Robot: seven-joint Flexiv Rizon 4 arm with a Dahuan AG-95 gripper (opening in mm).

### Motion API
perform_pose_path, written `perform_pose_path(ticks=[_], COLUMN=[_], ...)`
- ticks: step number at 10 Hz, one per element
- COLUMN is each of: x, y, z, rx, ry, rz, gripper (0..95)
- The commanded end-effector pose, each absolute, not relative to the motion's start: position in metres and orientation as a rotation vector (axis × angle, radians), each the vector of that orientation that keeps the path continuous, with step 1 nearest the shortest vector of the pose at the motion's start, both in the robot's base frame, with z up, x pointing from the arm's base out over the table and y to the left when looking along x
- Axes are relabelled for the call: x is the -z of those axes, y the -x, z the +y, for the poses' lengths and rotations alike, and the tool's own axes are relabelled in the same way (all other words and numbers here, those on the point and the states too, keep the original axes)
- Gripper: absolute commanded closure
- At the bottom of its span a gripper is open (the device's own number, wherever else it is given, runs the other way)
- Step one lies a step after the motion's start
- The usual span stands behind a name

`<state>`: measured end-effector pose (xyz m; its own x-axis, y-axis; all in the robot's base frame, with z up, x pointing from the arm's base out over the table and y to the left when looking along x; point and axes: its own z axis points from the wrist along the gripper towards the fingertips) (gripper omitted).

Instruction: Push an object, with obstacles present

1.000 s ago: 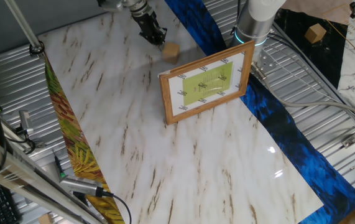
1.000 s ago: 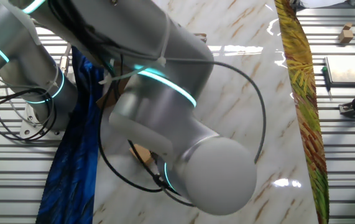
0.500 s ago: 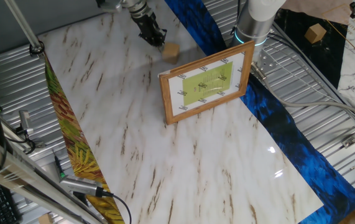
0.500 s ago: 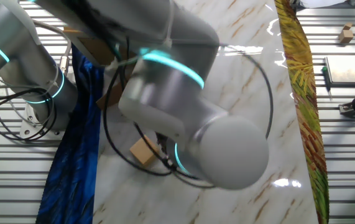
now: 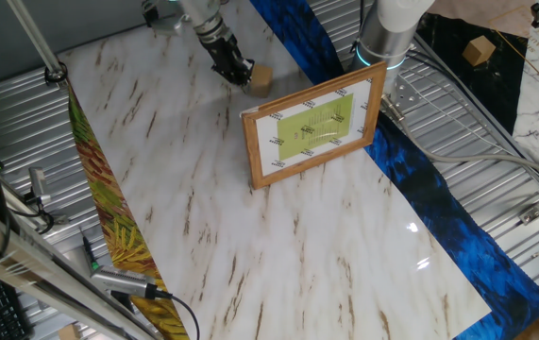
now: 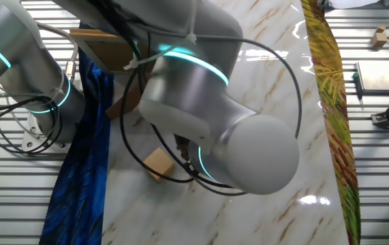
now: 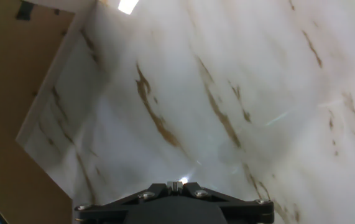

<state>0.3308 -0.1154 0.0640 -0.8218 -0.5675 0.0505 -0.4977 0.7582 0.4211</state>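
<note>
The wooden block [image 5: 261, 78] sits on the counter [image 5: 250, 246] near the upright picture frame [image 5: 313, 132], with the pincer [image 5: 235, 69] just beside it, clenched or not I cannot tell; push low through its centre, steering clear of the frame.

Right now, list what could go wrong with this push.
The gripper sits at one side of the small wooden block; an off-centre push could spin it away. The upright picture frame stands close by, so the block might be driven into it and topple it. The blue cloth lies nearby and could snag the block.
</note>
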Motion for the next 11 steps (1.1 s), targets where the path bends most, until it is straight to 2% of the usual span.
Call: perform_pose_path(ticks=[1,11], x=[-0.061,-0.059], y=[-0.327,-0.304], z=[-0.124,-0.173], rx=[0.591,0.593], ry=[-0.86,-0.919], rz=[-2.772,-2.75], gripper=[95.0,95.0])
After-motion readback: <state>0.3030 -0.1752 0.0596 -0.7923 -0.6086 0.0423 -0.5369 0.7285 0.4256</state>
